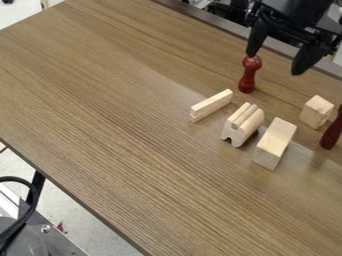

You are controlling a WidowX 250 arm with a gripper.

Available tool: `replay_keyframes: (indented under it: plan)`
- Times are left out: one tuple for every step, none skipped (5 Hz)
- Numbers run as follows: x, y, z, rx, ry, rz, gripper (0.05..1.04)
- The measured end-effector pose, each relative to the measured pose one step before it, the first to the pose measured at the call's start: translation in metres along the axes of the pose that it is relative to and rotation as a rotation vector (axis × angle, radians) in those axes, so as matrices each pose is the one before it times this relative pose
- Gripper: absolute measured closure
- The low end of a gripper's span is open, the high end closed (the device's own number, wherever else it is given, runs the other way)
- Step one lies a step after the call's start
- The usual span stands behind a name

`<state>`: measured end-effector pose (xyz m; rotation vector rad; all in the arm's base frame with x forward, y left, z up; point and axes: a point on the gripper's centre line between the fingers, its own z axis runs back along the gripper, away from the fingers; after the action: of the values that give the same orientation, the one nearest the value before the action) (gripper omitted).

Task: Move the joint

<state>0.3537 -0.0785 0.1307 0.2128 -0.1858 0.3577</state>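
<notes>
- arm [294,9] drops in from the top edge, pincer [274,64] pointing down, spread pretty wide
- red peg [248,76] is upright right by one of its tips, can't tell if they touch
- farther out from the pincer, the notched wooden joint [234,134] sits on the worktop [113,100], between a slim stick [212,102] and a plain block [275,142]

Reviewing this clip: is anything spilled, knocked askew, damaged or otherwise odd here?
No spill or damage stands out. The red turned peg stands upright; one fingertip of the open black gripper overlaps its top, contact unclear. Slightly odd: a small red scrap or mark on the floor.
</notes>
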Motion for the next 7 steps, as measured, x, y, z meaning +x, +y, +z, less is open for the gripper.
replay_keyframes:
  plan:
    - [-0.00458, -0.00065, -0.01245, 0.0226, 0.0320, -0.0085, 0.083]
    - [-0.01122, 0.00025, -0.01951, -0.0182, 0.0376, -0.0698, 0.083]
    - [-0.01058, -0.00044, -0.00146, -0.0633, 0.0027, -0.0872, 0.083]
    - [-0.00825, 0.00416, 0.00003, -0.0648, -0.0120, -0.0994, 0.083]
    - [-0.00145, 0.00053, -0.00108, -0.0059, -0.0091, -0.0863, 0.083]
    - [0.00228, -0.00154, -0.00391, -0.0099, -0.0292, -0.0659, 0.083]
    - [0.00455, -0.00142, -0.00059, -0.0045, -0.0114, -0.0126, 0.083]
